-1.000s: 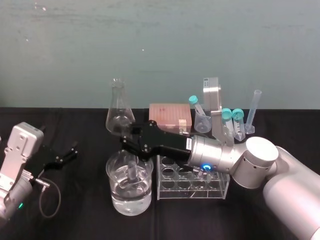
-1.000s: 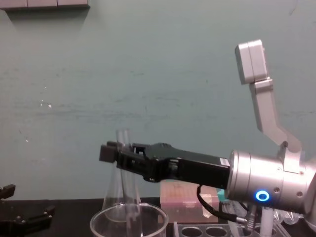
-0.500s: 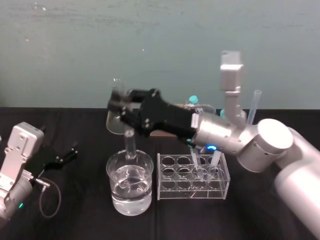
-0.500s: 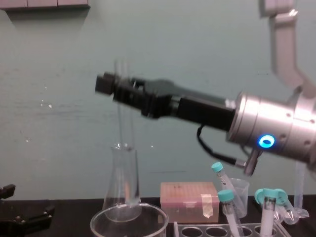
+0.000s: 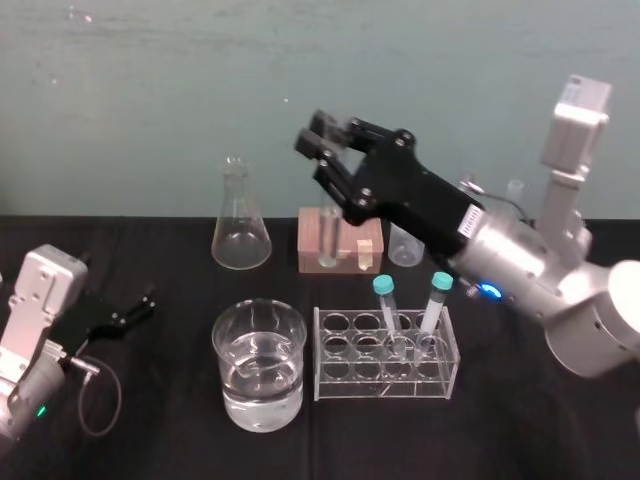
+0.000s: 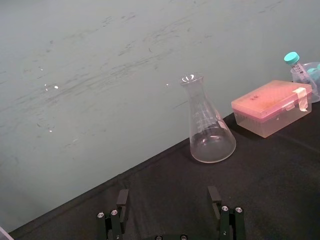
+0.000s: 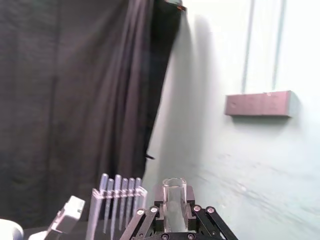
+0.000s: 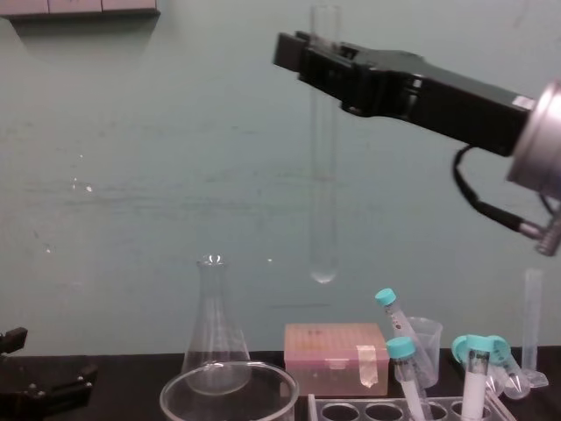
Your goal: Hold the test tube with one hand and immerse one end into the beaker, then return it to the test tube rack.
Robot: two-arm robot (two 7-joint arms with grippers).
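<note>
The left gripper (image 5: 128, 312) sits wide open, low over the black surface (image 5: 160, 430). The beaker (image 5: 259, 365) is about half full of clear liquid. The test tube (image 8: 323, 193), long, clear and round-bottomed, hangs upright high above the surface, held near its rim by the right gripper (image 8: 326, 63). The test tube rack (image 5: 340, 385) holds two teal-capped tubes (image 5: 385, 305).

We see soft, even light across the wall (image 5: 150, 100), with shadows faint. The black worktop (image 5: 160, 430) swallows the light. Small glints sit on the flask (image 6: 210, 125), beaker (image 5: 259, 365) and tube (image 8: 323, 175).
</note>
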